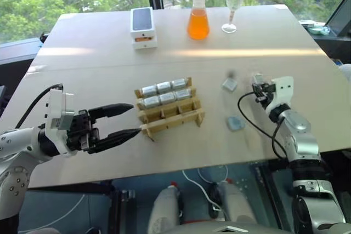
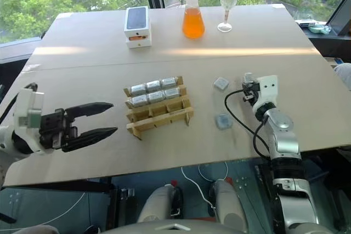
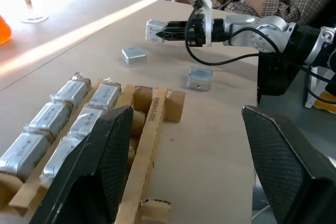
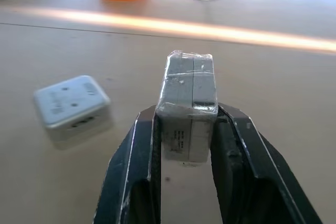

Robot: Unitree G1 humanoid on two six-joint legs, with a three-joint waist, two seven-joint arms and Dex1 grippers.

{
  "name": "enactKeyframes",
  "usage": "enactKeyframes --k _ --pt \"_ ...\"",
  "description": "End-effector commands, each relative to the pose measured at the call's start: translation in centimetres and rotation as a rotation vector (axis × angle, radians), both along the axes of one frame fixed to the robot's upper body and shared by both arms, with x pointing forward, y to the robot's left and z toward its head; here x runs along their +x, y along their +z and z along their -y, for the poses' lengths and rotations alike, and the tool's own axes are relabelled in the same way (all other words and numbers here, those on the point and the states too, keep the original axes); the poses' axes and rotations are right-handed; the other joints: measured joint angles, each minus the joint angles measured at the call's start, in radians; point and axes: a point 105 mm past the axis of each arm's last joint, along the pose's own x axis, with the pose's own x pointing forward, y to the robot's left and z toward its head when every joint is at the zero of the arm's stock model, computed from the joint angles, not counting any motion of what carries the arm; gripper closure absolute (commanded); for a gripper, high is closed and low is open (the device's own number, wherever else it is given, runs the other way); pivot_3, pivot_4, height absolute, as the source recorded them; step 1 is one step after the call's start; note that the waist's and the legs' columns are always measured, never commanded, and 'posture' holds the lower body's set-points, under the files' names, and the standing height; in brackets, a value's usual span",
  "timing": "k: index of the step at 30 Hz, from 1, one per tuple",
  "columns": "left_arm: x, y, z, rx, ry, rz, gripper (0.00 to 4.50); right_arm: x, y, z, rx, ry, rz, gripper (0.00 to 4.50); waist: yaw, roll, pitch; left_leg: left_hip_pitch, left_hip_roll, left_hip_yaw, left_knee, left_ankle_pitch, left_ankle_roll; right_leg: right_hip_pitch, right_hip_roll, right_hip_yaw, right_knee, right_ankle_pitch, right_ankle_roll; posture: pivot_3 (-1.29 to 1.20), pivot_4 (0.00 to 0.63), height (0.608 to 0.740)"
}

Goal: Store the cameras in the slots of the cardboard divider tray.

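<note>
Cardboard divider tray at the table's middle holds six silvery wrapped cameras; our right gripper clamps a seventh, two lie loose, our left gripper gapes nearby.

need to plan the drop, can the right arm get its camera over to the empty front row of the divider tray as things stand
Probably yes. The right gripper is shut on a camera, and the table between it and the cardboard divider tray is bare except two loose cameras. The left gripper sits at the tray's opposite end.
</note>
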Motion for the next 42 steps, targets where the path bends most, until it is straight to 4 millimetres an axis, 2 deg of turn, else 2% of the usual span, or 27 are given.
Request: enactKeyframes --k 1,5,7,9,13,16,23,32,42 --pt "-0.5 0.0 -0.8 -0.017 0.041 0.02 1.1 -1.7 4.8 -5.7 -0.043 0.398 0.168 3.74 -0.003 0.0 0.0 0.001 0.0 0.001 0.0 0.0 0.0 0.0 0.0 0.001 0.0 0.0 0.0 0.0 0.15 0.74" --pt "-0.9 -1.1 -1.3 -0.026 0.089 0.0 1.1 -2.6 6.6 -10.3 -0.124 0.693 0.225 3.74 -0.004 0.0 0.0 0.004 0.001 0.002 -0.001 -0.002 0.003 0.0 0.002 0.003 0.002 0.0 0.0 0.0 0.15 0.74" --pt "-1.7 -2.1 -2.2 -0.03 0.17 -0.022 1.1 -3.5 8.2 -14.2 -0.137 0.899 0.262 3.74 -0.013 0.0 0.001 0.005 0.002 0.003 -0.001 -0.002 0.003 0.0 0.002 0.003 0.003 0.0 0.0 0.0 0.15 0.74" --pt "-2.7 -2.8 -2.7 -0.04 0.234 -0.041 1.1 -4.5 8.6 -16.6 -0.169 1.05 0.28 3.74 -0.021 0.0 0.001 0.005 0.002 0.004 -0.001 -0.002 0.003 0.0 0.002 0.005 0.003 0.002 -0.003 0.0 0.15 0.74" --pt "-4.1 -4.1 -3.0 -0.067 0.336 -0.061 1.1 -6.1 7.5 -19.6 -0.262 1.284 0.239 3.74 -0.012 -0.002 0.0 0.005 0.002 0.003 -0.001 -0.002 0.003 0.001 0.0 0.003 0.003 0.002 -0.004 0.0 0.15 0.74" --pt "-4.9 -4.8 -2.7 -0.085 0.377 -0.069 1.1 -6.1 7.1 -21.2 -0.307 1.357 0.25 3.74 -0.003 -0.002 0.0 0.003 0.0 0.003 -0.001 -0.002 0.003 0.001 -0.003 0.001 0.002 0.002 -0.004 0.0 0.15 0.74" --pt "-6.0 -5.3 -1.8 -0.11 0.437 -0.058 1.1 -5.0 5.2 -23.2 -0.452 1.41 0.222 3.74 0.0 -0.002 0.0 0.003 -0.001 0.003 0.0 -0.002 0.004 0.001 -0.004 0.001 0.002 0.002 -0.004 0.0 0.15 0.74" --pt "-6.0 -5.2 -1.6 -0.124 0.461 -0.043 1.1 -5.6 3.9 -24.1 -0.517 1.469 0.22 3.74 -0.006 -0.002 0.0 0.003 0.0 0.003 0.0 -0.002 0.004 0.0 -0.004 0.002 0.002 0.002 -0.005 0.0 0.15 0.74" --pt "-5.3 -5.1 -1.4 -0.125 0.452 -0.035 1.1 -4.9 3.7 -24.8 -0.569 1.384 0.248 3.74 -0.02 -0.002 0.0 0.003 0.0 0.003 0.0 -0.002 0.004 0.0 -0.004 0.001 0.003 0.002 -0.005 0.0 0.15 0.74"
